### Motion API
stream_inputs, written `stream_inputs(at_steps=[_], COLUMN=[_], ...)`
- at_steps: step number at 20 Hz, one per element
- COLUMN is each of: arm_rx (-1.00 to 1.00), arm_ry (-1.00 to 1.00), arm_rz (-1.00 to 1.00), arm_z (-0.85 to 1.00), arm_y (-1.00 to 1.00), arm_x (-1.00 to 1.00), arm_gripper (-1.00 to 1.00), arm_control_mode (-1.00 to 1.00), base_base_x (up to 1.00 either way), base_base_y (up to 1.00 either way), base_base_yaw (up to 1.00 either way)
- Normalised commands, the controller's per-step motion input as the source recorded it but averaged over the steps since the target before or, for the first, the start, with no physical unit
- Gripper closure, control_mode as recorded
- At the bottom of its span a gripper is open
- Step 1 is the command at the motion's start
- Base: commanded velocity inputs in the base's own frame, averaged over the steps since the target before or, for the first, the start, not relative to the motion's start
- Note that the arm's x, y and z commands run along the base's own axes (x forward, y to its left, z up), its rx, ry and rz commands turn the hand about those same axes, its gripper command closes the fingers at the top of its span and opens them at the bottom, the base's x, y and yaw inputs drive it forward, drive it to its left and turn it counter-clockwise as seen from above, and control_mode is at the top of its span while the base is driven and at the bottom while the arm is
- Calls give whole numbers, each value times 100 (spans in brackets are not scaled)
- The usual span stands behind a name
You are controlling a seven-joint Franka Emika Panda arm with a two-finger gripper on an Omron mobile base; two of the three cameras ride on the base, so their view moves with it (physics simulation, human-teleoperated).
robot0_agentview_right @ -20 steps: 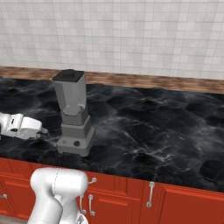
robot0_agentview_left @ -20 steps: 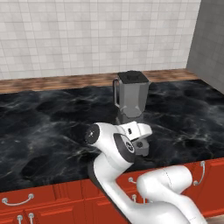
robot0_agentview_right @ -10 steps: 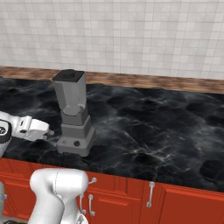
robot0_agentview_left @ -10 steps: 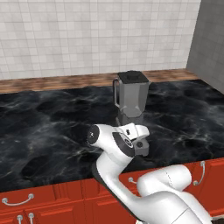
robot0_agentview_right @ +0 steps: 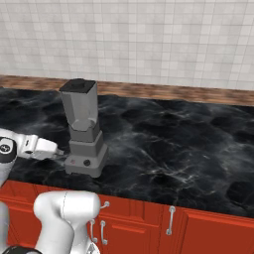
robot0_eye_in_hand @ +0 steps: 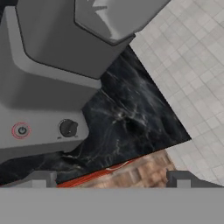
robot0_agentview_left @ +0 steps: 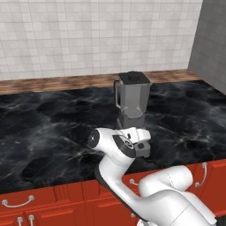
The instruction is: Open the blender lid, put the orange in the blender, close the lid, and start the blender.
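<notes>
Right base view is showing the blender (robot0_agentview_right: 82, 130) standing on the black marble surface (robot0_agentview_right: 173, 144), its lid (robot0_agentview_right: 78, 85) sitting on top. Beside its base, the pincer (robot0_agentview_right: 60, 153) is hovering; hand view fingertips (robot0_eye_in_hand: 40, 179) are standing apart, gripping nothing.

Blender base: in the left base view we see the grey blender (robot0_agentview_left: 131, 95) with its tall tapered jar, but the white arm covers its square base.
Jar contents: we cannot see through the grey jar walls in either base view.
Blender in hand view: the picture's top and left edges cut off most of the jar and part of the base (robot0_eye_in_hand: 39, 100).
Gripper: in the right base view the two-finger gripper (robot0_agentview_right: 60, 153) is too small for us to judge its jaw gap.
Fingertips: the grey fingertips (robot0_eye_in_hand: 41, 179) show just their ends.
</notes>
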Motion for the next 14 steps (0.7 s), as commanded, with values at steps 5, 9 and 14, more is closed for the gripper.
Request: stream_inputs(at_steps=[5,9,14], arm_rx=[0,0,0], arm_ry=[-3,-1,0], arm_rz=[-7,-2,0], arm_z=[0,0,0], arm_y=[-7,0,0], arm_x=[0,3,18], arm_gripper=[-100,-100,-100], arm_control_mode=[-100,-100,-100], base_base_x=[0,0,0], base_base_y=[0,0,0], base_base_yaw=[0,0,0])
